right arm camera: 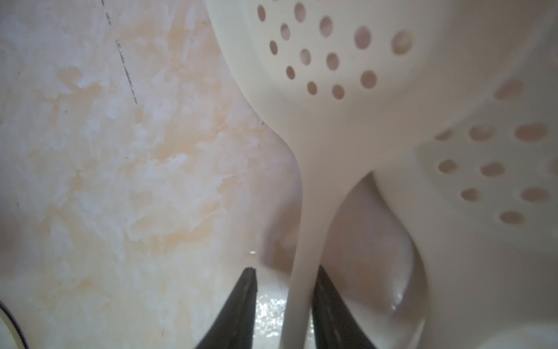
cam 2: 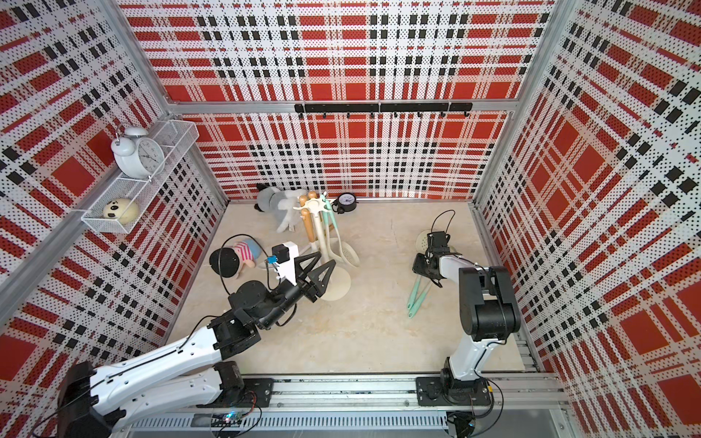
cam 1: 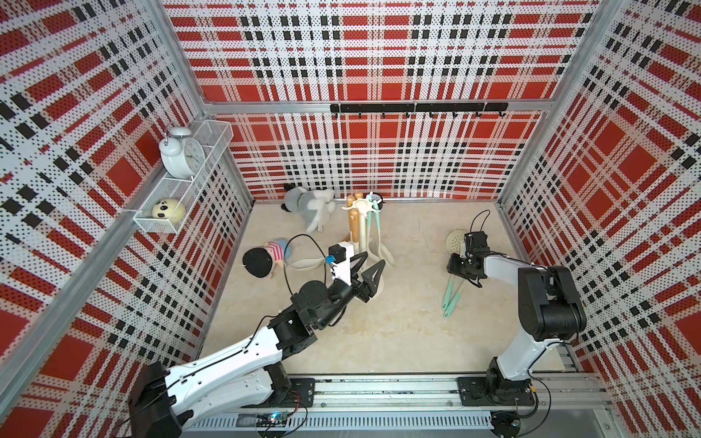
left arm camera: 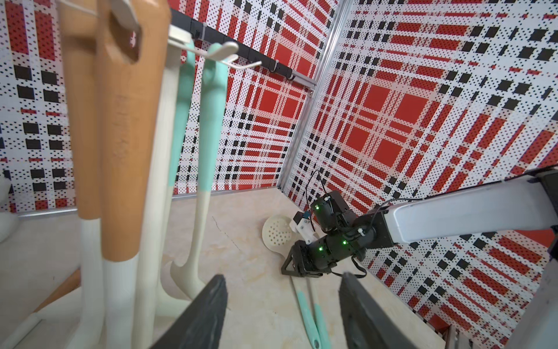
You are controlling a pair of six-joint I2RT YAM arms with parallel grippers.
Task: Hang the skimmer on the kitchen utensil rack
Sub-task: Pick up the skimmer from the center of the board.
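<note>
In both top views the skimmer point(cam 1: 455, 239) lies flat on the desk point(cam 1: 398, 341), directly under the right jaws. Its perforated head shows on their far side and two mint handles point(cam 1: 451, 299) run out side by side on their near side. The long axis therefore goes far to near, a little slanted. Only one head shows here (anything more is hidden under the arm). The one kitchen utensil rack point(cam 2: 316, 206) stands upright, well apart from the right jaws. The left jaws are held high beside the rack, spread wide and empty. The right arm is nearer the skimmer and the left arm is nearer the rack.

In the left wrist view the rack's pole point(left arm camera: 149, 235) rises close beside the left jaws, with four utensils hanging around it. Two are wooden-handled utensils point(left arm camera: 120, 121) and two are mint-handled utensils point(left arm camera: 208, 121). Ahead of the left jaws, the skimmer's head point(left arm camera: 276, 234) rests on the desk, with the right jaws standing over its neck.

In the right wrist view the skimmer's cream neck point(right arm camera: 302, 187) runs straight out from between the right jaws, head ahead. They straddle it without clamping: one sits close against it and the other leaves a clear gap. A second perforated head point(right arm camera: 498, 169) lies just beside, making two perforated utensils (I judge the jaws should close on this neck alone).
</note>
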